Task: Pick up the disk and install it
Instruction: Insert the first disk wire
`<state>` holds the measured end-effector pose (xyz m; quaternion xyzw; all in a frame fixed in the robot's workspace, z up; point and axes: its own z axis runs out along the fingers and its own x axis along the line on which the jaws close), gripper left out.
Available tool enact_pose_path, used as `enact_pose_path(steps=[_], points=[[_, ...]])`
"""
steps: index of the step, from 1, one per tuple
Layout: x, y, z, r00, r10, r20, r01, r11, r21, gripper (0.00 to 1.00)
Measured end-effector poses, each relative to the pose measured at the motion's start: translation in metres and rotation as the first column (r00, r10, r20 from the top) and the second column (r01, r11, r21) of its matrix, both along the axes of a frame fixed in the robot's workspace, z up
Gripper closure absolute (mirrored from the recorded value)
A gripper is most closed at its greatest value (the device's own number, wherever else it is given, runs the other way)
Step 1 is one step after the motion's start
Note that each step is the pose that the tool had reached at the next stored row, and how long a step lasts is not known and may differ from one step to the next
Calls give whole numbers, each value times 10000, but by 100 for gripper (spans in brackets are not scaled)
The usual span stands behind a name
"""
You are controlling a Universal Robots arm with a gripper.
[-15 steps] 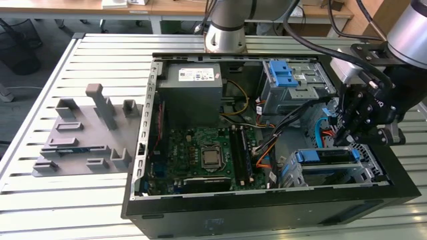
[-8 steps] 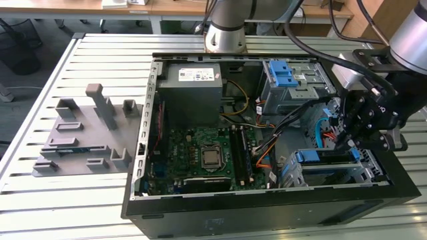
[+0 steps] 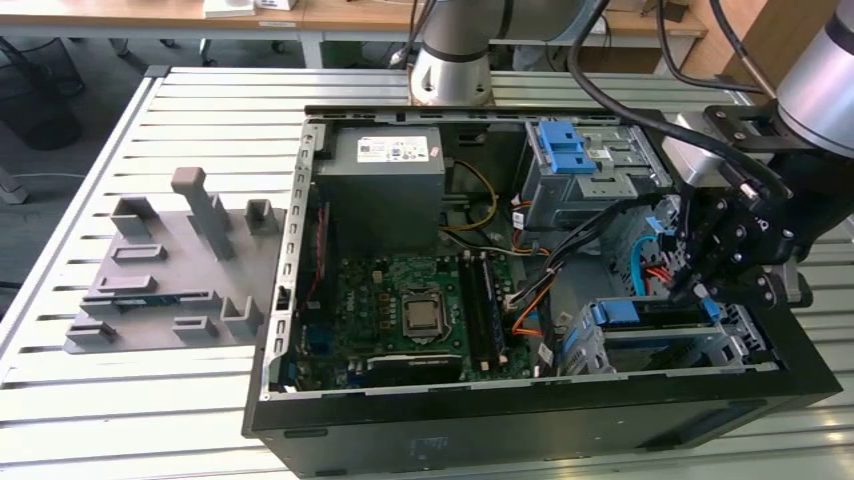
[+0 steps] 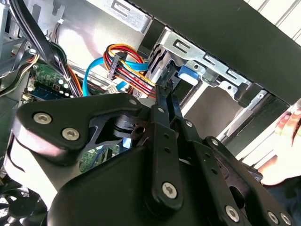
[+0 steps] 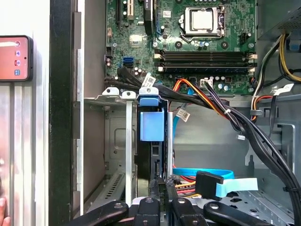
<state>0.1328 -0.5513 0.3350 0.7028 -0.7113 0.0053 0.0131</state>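
The hand (image 3: pixel 703 285) is seen inside the open case (image 3: pixel 534 425), at the lower drive cage (image 3: pixel 667 345). In the first wrist view the fingertips (image 5: pixel 156 186) are drawn close together on the rear edge of the disk (image 5: pixel 151 150), which stands on edge in a slot of that cage; the hand (image 5: pixel 160 188) is thus closed on the disk. The disk's blue carrier tab (image 5: pixel 152 120) is seen at the cage's far end, toward the motherboard (image 5: pixel 188 42). In the second wrist view the fingers (image 4: pixel 162 108) reach to the same slot, with the blue tab (image 4: pixel 188 75) just beyond them.

Beside the disk, red, orange and yellow power leads (image 5: pixel 197 94) and a flat blue data cable (image 5: pixel 221 181) are routed across the case floor. A second cage with blue latches (image 3: pixel 581 160) sits further back in the case, next to the grey power supply (image 3: pixel 387 180). The case rests on a slatted metal counter (image 3: pixel 134 400). On the counter, beside the case, lies a grey moulded fixture (image 3: pixel 174 270).
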Motion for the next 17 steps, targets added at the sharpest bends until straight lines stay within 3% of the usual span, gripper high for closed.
enact_pose_path(steps=[17], points=[[0,-15,-28,10000,65,-5,-65,10000,2,83]])
